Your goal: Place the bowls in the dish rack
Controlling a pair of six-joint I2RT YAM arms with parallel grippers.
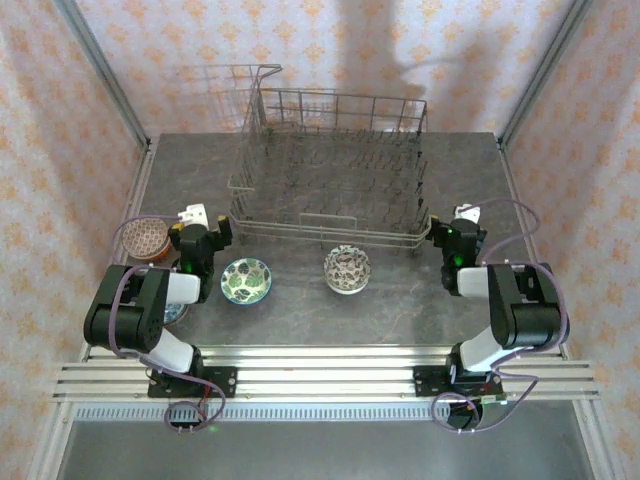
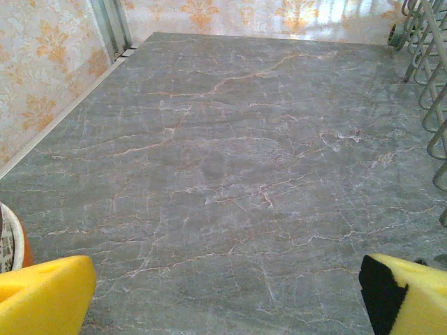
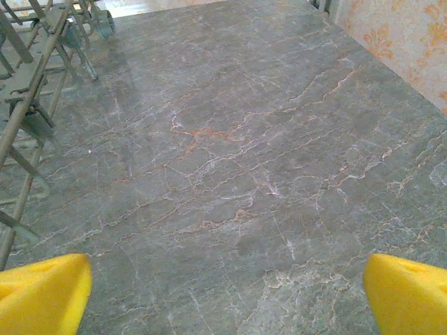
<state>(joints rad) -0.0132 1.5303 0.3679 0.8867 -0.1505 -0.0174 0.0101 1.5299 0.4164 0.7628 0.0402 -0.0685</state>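
In front of the dish rack (image 1: 330, 170), on the table (image 1: 400, 310): a green-patterned bowl (image 1: 246, 279) left of centre, and a brown speckled bowl (image 1: 347, 269) beside it, apart. A pinkish bowl (image 1: 144, 238) sits just left of the left gripper (image 1: 208, 225). Rack looks unloaded. Left gripper and right gripper (image 1: 450, 222) are both spread wide, holding nothing. Judgement: left gripper takes the green-patterned bowl first. Straddle 1 wall at the rim, lift clear of the rack side, stand it on edge between tines.
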